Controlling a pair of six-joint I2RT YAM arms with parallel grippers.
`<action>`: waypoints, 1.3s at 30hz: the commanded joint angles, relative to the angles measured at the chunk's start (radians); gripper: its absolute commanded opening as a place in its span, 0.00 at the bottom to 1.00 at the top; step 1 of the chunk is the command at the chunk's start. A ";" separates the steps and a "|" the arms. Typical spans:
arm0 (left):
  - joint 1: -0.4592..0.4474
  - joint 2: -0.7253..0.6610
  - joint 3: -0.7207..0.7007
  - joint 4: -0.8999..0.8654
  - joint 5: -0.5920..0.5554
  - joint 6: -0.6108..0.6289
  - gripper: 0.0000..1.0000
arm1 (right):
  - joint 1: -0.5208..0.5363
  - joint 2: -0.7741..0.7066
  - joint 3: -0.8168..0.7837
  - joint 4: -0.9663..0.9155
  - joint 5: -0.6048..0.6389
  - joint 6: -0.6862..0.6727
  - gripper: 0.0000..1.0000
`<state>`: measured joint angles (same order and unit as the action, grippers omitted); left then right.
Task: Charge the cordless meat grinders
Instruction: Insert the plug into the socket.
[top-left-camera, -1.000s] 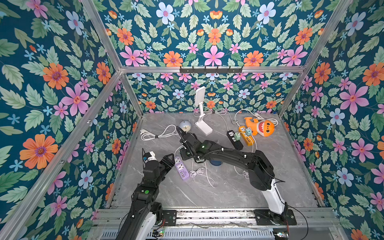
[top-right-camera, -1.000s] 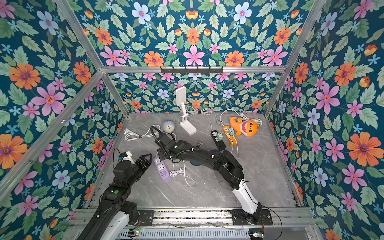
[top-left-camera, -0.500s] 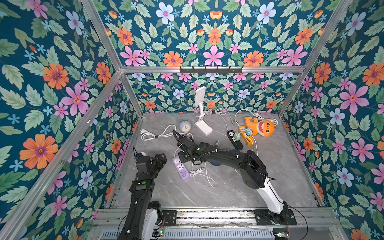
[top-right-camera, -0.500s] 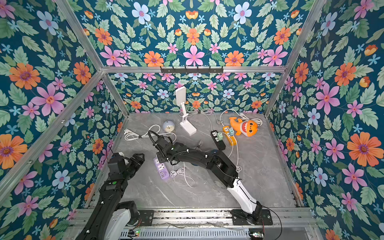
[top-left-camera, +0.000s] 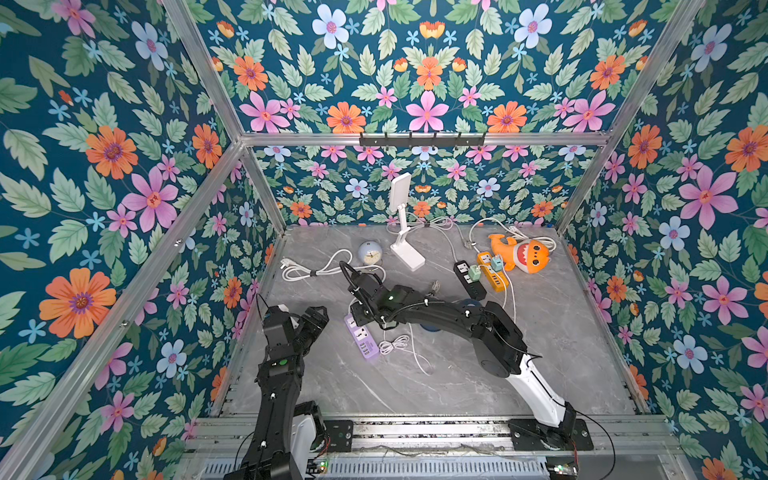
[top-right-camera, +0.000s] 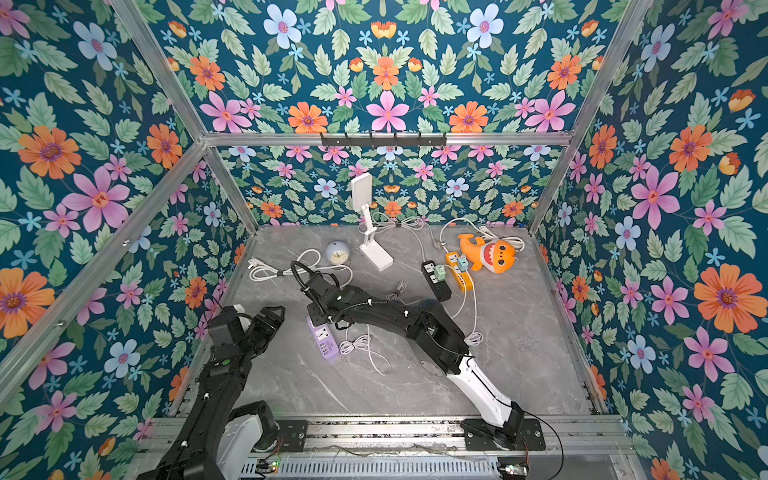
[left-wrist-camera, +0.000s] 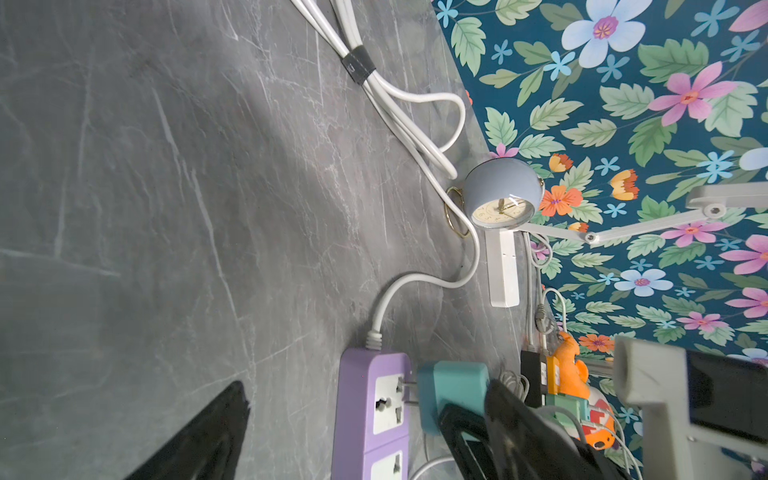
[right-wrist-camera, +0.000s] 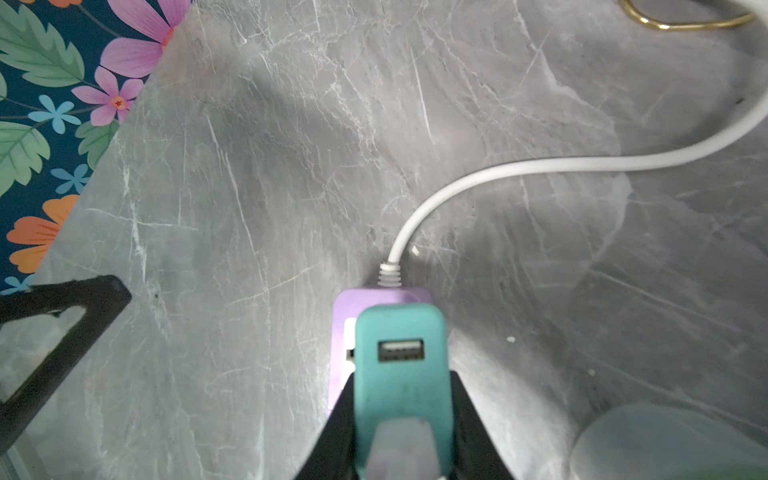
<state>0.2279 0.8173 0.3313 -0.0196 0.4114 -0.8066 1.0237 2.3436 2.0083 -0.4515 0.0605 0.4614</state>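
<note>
My right gripper (right-wrist-camera: 401, 386) is shut on a teal plug adapter (right-wrist-camera: 401, 328). The adapter's prongs sit at the end socket of the purple power strip (left-wrist-camera: 370, 415), with a short length of prong still showing. In both top views my right gripper (top-left-camera: 359, 320) (top-right-camera: 318, 320) hangs over that end of the purple power strip (top-left-camera: 363, 338). My left gripper (top-left-camera: 305, 318) (left-wrist-camera: 365, 390) stands open just left of the strip, holding nothing. Of the cordless meat grinders I see two dark blue parts by my right arm. A blurred pale dome (right-wrist-camera: 665, 440) lies beside the strip.
A pale-blue clock (top-left-camera: 371, 252), a white folding stand (top-left-camera: 405, 245) and a bundled white cord (top-left-camera: 311, 270) lie at the back left. A black strip (top-left-camera: 469, 280), an orange strip (top-left-camera: 492, 270) with adapters and an orange shark toy (top-left-camera: 521, 253) lie back right. A thin white cable (top-left-camera: 395, 345) is coiled by the purple strip.
My left gripper has opened and drawn back from the purple strip towards the left wall. My right gripper has come down and nearer, bringing the adapter to the strip's end socket.
</note>
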 joint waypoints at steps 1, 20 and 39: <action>0.004 0.006 -0.001 0.032 0.020 0.014 0.89 | 0.001 0.017 0.016 -0.024 -0.005 -0.001 0.00; 0.016 0.011 -0.015 0.043 0.039 0.018 0.89 | 0.022 -0.029 -0.061 -0.027 0.031 -0.002 0.00; 0.029 0.020 -0.008 0.046 0.036 0.030 0.89 | 0.071 0.081 -0.065 -0.090 0.111 0.002 0.00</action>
<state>0.2546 0.8333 0.3157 0.0067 0.4442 -0.7864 1.0901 2.3852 1.9720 -0.3836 0.2005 0.4492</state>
